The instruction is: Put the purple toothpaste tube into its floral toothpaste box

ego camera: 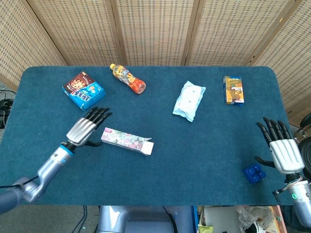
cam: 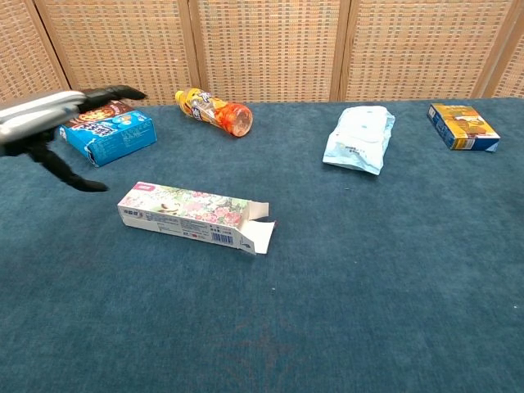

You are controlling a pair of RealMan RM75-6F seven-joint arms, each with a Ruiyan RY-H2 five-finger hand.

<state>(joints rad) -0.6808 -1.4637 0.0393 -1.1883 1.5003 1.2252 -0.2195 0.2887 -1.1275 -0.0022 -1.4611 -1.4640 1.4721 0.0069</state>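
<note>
Head view, items logged: floral box flat on the table, flaps open at its right end; my left hand just beside its closed end, fingers spread, holding nothing; my right hand at the table's right edge, fingers spread, empty, near a blue block. Purple tube: I see it in neither view, possibly already inside; I cannot tell. Step in hand, as I judge it: confirm the tube, then tuck the flaps, steadying the closed end with the left hand. Room: bare cloth all round the box; snack box, bottle, white pouch and small carton lie well apart.
</note>
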